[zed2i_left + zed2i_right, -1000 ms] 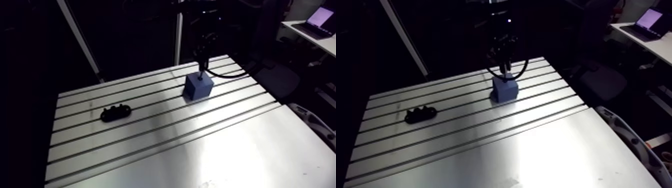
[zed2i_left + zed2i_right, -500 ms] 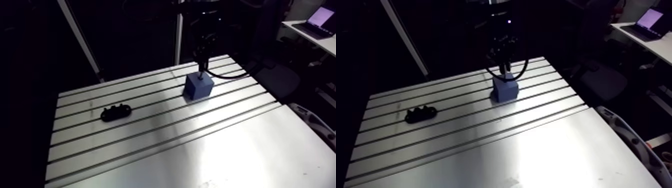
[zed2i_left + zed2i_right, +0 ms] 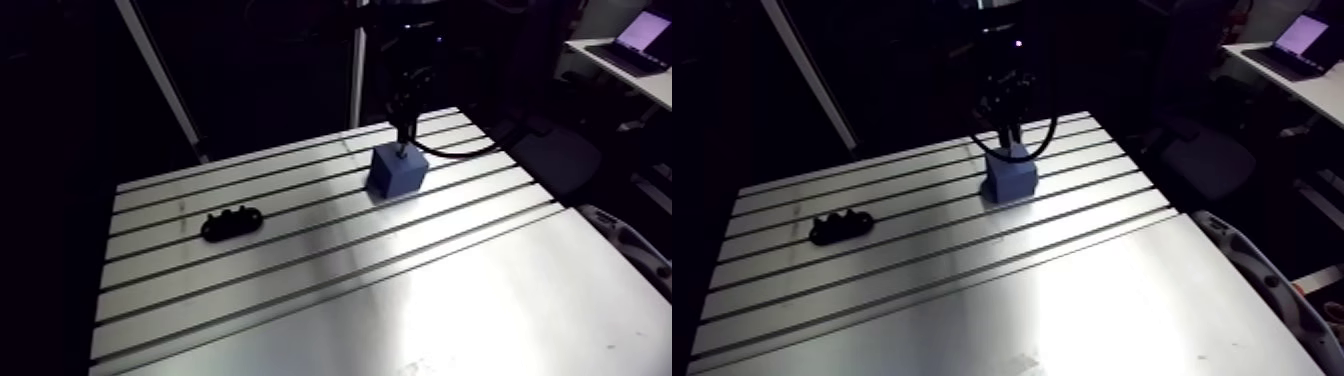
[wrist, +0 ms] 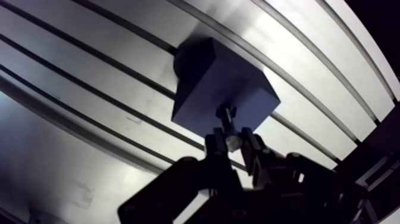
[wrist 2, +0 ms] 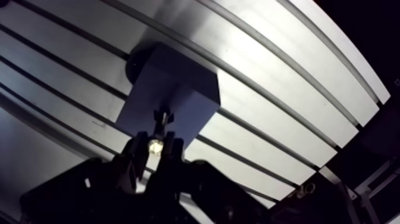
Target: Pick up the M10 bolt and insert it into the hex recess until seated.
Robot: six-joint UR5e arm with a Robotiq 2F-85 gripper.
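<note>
Now the gripper point(image 4: 233, 143) is pinched narrow on the M10 bolt point(image 4: 226, 114). The bolt stands upright with its head up, straight below the fingertips, at the top face of the blue block point(image 4: 205, 83) on the far right of the slotted table point(image 3: 300, 300). The shank hides the hex recess, so seating is unclear. The next move is probably a straight push down along the bolt's axis.

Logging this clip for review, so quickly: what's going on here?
The robot arm's claw is shut on a small metal bolt, holding it upright over a blue cube-shaped block on the slotted aluminium table. The bolt's lower end is at the block's top face; whether it is seated cannot be told. A small black lumpy part lies apart from the block on the table.
</note>
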